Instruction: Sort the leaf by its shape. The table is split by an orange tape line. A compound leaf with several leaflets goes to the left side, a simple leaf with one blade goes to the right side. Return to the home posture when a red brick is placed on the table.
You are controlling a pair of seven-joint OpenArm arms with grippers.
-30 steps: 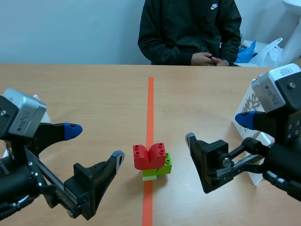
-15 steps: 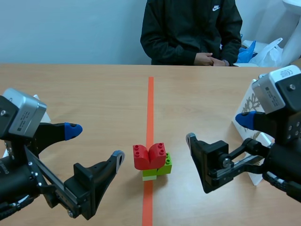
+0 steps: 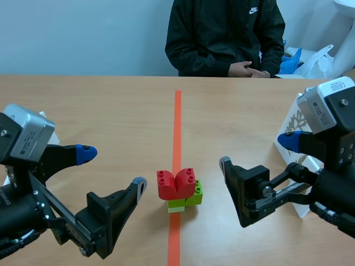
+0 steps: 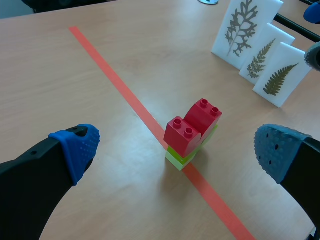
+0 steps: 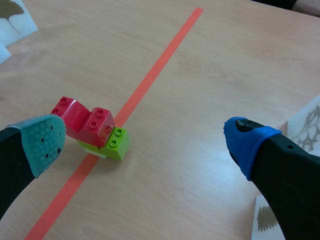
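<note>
Straddling the orange tape [image 3: 177,119], two red bricks [image 3: 176,184] stacked on a green brick [image 3: 194,194] stand on the table [image 3: 111,111] between the two grippers, ahead of each and touched by neither. The left gripper [image 3: 112,168] hangs low beside the stack with its fingers spread wide and nothing between them. The right gripper [image 3: 256,152] faces it from the other side of the tape, equally released, its pads apart and bare. Three white leaf cards [image 4: 262,57] stand upright in a close row beyond the left gripper's far finger, past the bricks on the right arm's side of the tape. The rearmost card shows a branching sprig, and the two nearer ones show fern-like fronds. The right wrist view catches two more white cards at its edge, beyond the stack and close to the left arm; what is printed on them cannot be made out in full. Across the table, well beyond both grippers, a person [image 3: 224,33] in a dark jacket sits with hands [image 3: 247,69] clasped on the tabletop, a plastic bag [image 3: 316,61] just beside them.
</note>
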